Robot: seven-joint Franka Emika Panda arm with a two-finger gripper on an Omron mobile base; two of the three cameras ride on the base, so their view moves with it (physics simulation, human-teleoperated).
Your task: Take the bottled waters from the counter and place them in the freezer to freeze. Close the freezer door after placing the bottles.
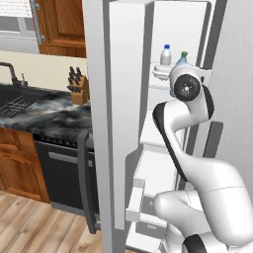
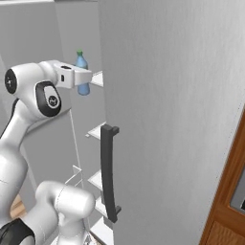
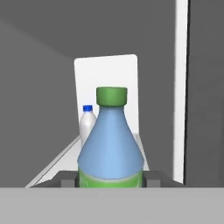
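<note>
Green-capped bottle [image 3: 111, 144] in hand [image 3: 111, 180], white bottle [image 3: 87, 124] on freezer shelf [image 3: 52, 168]

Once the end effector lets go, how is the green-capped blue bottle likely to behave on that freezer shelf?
The slim translucent blue plastic bottle with a green cap is tall and narrow, so a nudge could probably tip it. Set upright, it would likely stay standing. If tipped, it might bump the white blue-capped bottle behind it.

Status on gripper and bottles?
Gripper shut on green-cap bottle, at freezer shelf. White bottle already on shelf. Nothing blocking.
</note>
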